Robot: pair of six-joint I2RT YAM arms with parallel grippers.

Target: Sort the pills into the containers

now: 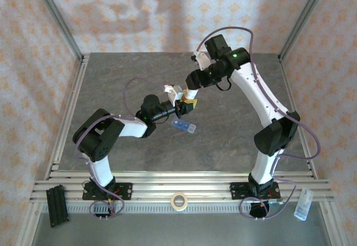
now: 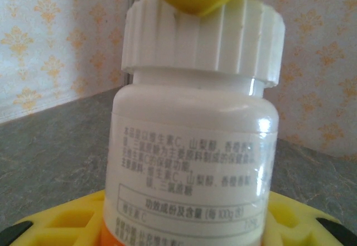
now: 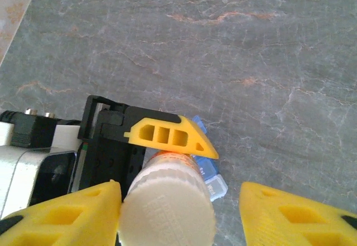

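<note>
My left gripper is shut on a white pill bottle with an orange base, held upright above the table. Its white ribbed cap sits between the fingers of my right gripper, which is open. That gripper's left finger touches the cap, while the right finger stands clear of it. A yellow finger of the left gripper presses the bottle's side. The containers, a blue strip with paler lids, lie on the table under the bottle. The pills are out of view.
The grey stone-patterned table is ringed by patterned walls. A roll of tape, a black block and a small clear bottle lie on the near rail, beside the arm bases.
</note>
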